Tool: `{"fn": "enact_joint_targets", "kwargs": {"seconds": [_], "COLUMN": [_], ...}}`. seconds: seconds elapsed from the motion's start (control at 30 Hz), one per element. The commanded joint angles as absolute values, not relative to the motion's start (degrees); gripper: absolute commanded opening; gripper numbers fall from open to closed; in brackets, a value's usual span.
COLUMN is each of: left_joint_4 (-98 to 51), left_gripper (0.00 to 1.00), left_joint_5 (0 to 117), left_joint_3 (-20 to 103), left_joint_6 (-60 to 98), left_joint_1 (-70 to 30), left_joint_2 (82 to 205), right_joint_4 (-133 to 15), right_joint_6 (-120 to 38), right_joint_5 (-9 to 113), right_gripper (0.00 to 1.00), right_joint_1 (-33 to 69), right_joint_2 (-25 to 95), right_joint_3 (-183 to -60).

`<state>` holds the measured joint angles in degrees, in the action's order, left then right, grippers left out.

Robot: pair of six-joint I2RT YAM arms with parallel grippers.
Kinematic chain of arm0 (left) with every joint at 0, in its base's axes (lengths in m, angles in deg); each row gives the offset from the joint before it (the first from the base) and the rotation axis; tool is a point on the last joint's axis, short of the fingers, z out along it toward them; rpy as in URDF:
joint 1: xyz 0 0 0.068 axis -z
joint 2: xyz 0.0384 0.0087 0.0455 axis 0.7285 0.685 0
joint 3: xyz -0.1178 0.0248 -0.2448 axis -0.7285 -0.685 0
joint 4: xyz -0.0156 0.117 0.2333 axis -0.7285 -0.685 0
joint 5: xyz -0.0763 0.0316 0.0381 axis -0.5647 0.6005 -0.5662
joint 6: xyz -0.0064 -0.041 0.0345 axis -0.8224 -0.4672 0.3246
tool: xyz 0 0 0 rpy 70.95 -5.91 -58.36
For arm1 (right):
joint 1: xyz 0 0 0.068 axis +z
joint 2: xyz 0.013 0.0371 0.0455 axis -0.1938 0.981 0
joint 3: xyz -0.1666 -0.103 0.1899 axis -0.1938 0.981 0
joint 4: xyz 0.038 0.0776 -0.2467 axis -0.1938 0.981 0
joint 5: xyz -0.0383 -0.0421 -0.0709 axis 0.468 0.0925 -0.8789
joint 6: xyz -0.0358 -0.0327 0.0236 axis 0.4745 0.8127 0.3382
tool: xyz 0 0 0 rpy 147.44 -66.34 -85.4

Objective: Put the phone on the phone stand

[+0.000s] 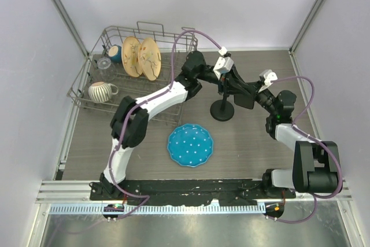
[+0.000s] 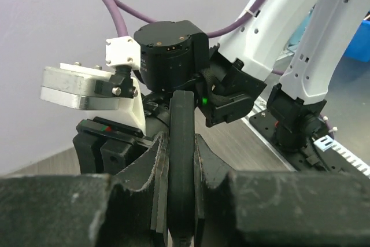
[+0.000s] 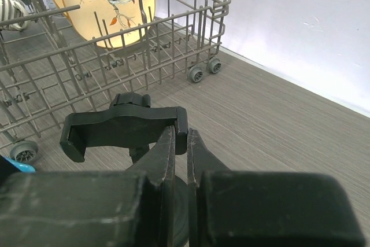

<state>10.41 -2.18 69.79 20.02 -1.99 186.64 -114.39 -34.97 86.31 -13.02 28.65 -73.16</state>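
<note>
In the left wrist view my left gripper (image 2: 181, 143) is shut on the phone (image 2: 182, 114), a thin black slab seen edge-on and standing upright between the pads. In the right wrist view my right gripper (image 3: 182, 137) is shut on the right end of the phone stand's clamp bracket (image 3: 118, 131), with the round disc base (image 3: 184, 212) below. In the top view the two grippers meet above the phone stand (image 1: 222, 111), the left gripper (image 1: 221, 84) (image 1: 234, 92) from the left and the right gripper from the right. The phone blends with the black grippers there.
A wire dish rack (image 1: 98, 93) stands at the back left with two tan plates (image 1: 141, 57), a striped mug (image 1: 101, 91) and a small blue cup. It is close behind the stand in the right wrist view (image 3: 144, 50). A blue dotted plate (image 1: 190, 145) lies in front of the stand.
</note>
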Motion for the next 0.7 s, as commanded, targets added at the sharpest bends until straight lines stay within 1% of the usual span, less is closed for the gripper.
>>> {"fn": "enact_joint_targets", "kwargs": {"seconds": [0.0, 0.03, 0.07, 0.1, 0.13, 0.23, 0.37, 0.67], "left_joint_4": [39.31, 44.72, 47.65, 50.38, 54.84, 57.43, 55.33, 47.86], "left_gripper": [0.0, 0.0, 0.0, 0.0, 0.0, 0.0, 0.0, 0.0], "left_joint_5": [-11.32, -12.2, -14.21, -15.19, -16.15, -20.37, -21.96, -18.28], "left_joint_3": [79.1, 80.52, 82.1, 86.2, 88.33, 96.34, 100.39, 101.8], "left_joint_6": [0.58, -6.59, -10.49, -14.09, -21.96, -29.75, -30.83, -24.59], "left_joint_1": [-3.25, -3.34, -3.52, -3.52, -3.61, -3.87, -5.36, -5.81], "left_joint_2": [191.95, 193.18, 195.98, 197.31, 198.63, 203.38, 205.93, 208.22], "right_joint_4": [-116.06, -115.27, -114.92, -114.74, -114.57, -114.48, -114.04, -114.03], "right_joint_6": [-36.77, -36.24, -36.06, -36.06, -36.32, -37.64, -38.17, -38.52], "right_joint_5": [89.59, 90.29, 92.91, 94.15, 95.12, 98.64, 100.05, 100.75], "right_gripper": [0.01, 0.01, 0.01, 0.01, 0.01, 0.01, 0.01, 0.01], "right_joint_1": [-12.93, -13.11, -13.28, -13.55, -13.81, -14.95, -15.74, -15.83], "right_joint_2": [29.84, 30.37, 30.72, 31.07, 31.42, 32.39, 33.01, 33.89], "right_joint_3": [-76.54, -76.8, -77.15, -77.94, -78.21, -79.53, -80.15, -80.32]}}
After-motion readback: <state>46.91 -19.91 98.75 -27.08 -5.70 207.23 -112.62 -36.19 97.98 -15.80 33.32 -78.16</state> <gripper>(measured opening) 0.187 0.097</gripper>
